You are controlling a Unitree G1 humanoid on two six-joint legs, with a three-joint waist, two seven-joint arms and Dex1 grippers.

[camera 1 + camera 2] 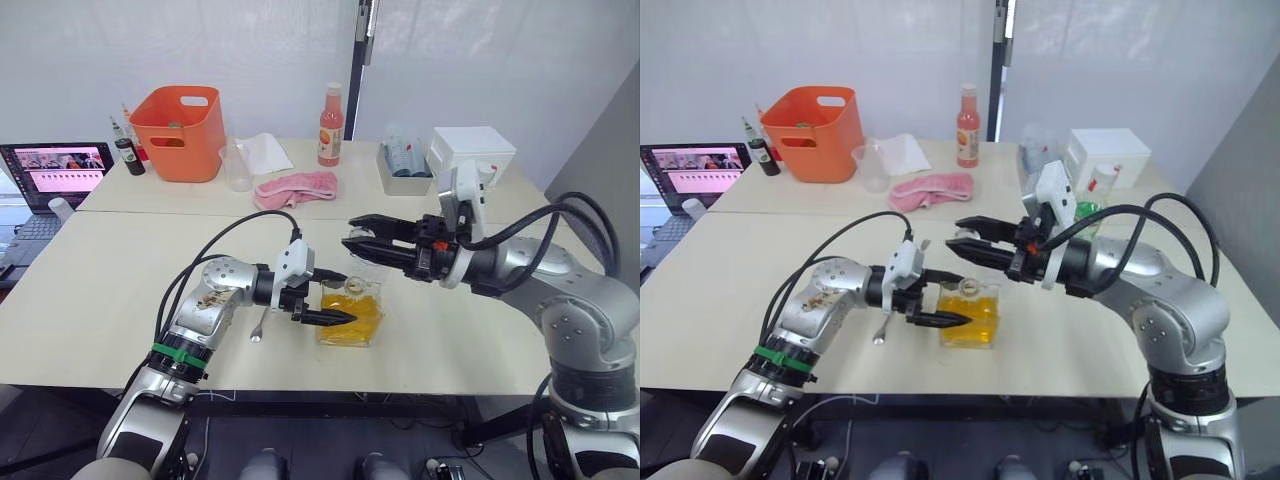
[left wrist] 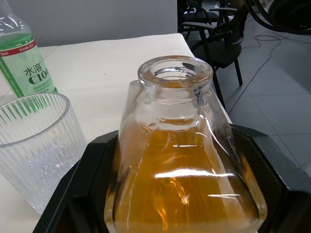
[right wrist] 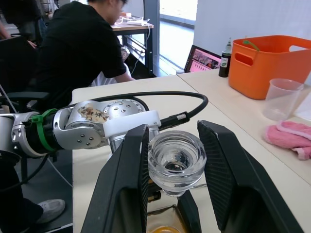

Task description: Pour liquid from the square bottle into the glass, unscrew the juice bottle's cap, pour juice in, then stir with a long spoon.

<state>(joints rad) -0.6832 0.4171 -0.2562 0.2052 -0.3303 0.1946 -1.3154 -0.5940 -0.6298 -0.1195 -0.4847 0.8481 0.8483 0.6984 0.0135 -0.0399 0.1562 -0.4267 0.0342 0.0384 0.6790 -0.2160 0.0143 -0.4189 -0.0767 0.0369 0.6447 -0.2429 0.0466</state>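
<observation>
The squat clear square bottle (image 1: 352,316) of yellow-orange liquid (image 2: 184,194) stands on the pale wooden table (image 1: 100,300) near the front edge, and it looks the heaviest item in play: thick glass, well filled, rigid, smooth-sided and probably slick, breakable if it tips. The flat sides of the body look like the safest place to take it (the short neck looks like a poor handle for that weight).

That is where the left gripper (image 1: 340,318) is: its black fingers (image 2: 85,174) are spread wide on either side of the body, apparently against the glass, though a firm clamp cannot be confirmed.

The right gripper (image 3: 172,174) hovers over the top, jaws part shut on a round clear glass stopper (image 3: 176,162), held between both pads.

The ribbed clear glass tumbler (image 2: 34,145) waits empty just beside the bottle, with the green labelled juice bottle (image 2: 22,63) behind it.
</observation>
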